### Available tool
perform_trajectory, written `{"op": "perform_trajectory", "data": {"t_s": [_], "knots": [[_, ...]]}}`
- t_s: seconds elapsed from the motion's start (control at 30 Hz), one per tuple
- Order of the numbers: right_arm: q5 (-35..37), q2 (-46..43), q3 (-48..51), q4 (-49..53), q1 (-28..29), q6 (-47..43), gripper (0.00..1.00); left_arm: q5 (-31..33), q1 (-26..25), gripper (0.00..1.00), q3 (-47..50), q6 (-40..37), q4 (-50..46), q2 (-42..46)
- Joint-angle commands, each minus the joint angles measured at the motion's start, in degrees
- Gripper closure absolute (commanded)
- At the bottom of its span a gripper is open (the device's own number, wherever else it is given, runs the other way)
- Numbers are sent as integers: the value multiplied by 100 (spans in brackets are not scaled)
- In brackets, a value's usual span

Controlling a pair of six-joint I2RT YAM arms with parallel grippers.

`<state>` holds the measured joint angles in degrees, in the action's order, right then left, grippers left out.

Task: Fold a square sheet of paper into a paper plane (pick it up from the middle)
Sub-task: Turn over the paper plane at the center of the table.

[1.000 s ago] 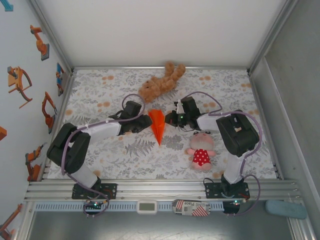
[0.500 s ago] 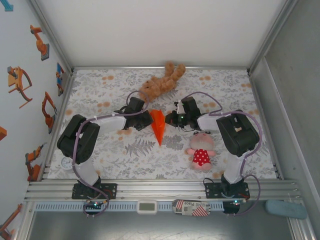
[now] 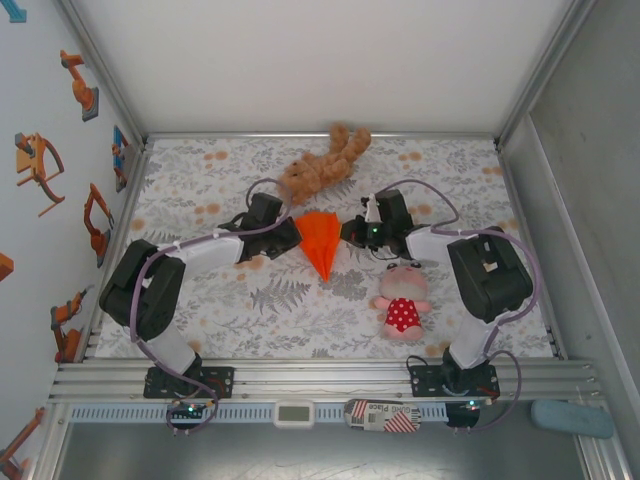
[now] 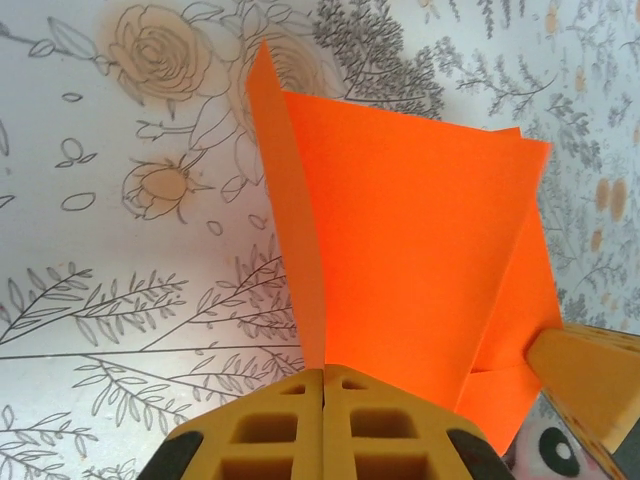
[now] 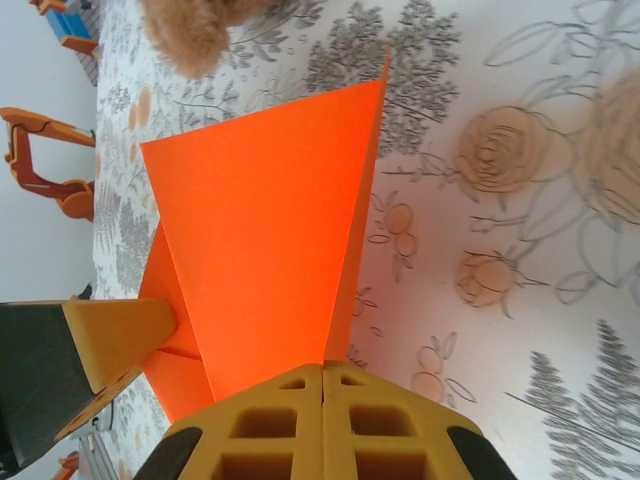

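The orange paper plane (image 3: 320, 241) is a folded dart held just above the flowered table mat, its sharp point toward the near side. Both wings are spread apart. My left gripper (image 3: 291, 236) is shut on the left wing's edge, and my right gripper (image 3: 349, 233) is shut on the right wing's edge. In the left wrist view the paper plane (image 4: 420, 250) fans out from my shut left gripper (image 4: 325, 373), with a right fingertip (image 4: 590, 380) behind it. In the right wrist view the paper plane (image 5: 260, 230) rises from my shut right gripper (image 5: 322, 368).
A brown plush bear (image 3: 322, 165) lies just beyond the plane, touching distance from both grippers. The pink doll in a red dress (image 3: 402, 302) lies near the right arm. Metal walls close the table (image 3: 200, 300) on the left, right and far sides.
The plane's wings have opened out wider between the two grippers. My right gripper has shifted right, and the left arm's elbow has swung back left.
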<state>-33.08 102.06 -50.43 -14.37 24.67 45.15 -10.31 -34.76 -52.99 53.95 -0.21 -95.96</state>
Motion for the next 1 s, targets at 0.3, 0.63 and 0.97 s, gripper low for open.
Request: {"op": "perform_trajectory", "data": {"t_s": [0.3, 0.63, 0.97], "knots": [[109, 158, 317, -7, -76, -50, 100, -141, 7, 95, 264, 29, 453, -318], [214, 224, 157, 395, -78, -76, 98, -130, -20, 95, 391, 124, 627, -540], [510, -484, -5, 1182, -68, -471, 78, -302, -56, 94, 277, -75, 599, -511]]}}
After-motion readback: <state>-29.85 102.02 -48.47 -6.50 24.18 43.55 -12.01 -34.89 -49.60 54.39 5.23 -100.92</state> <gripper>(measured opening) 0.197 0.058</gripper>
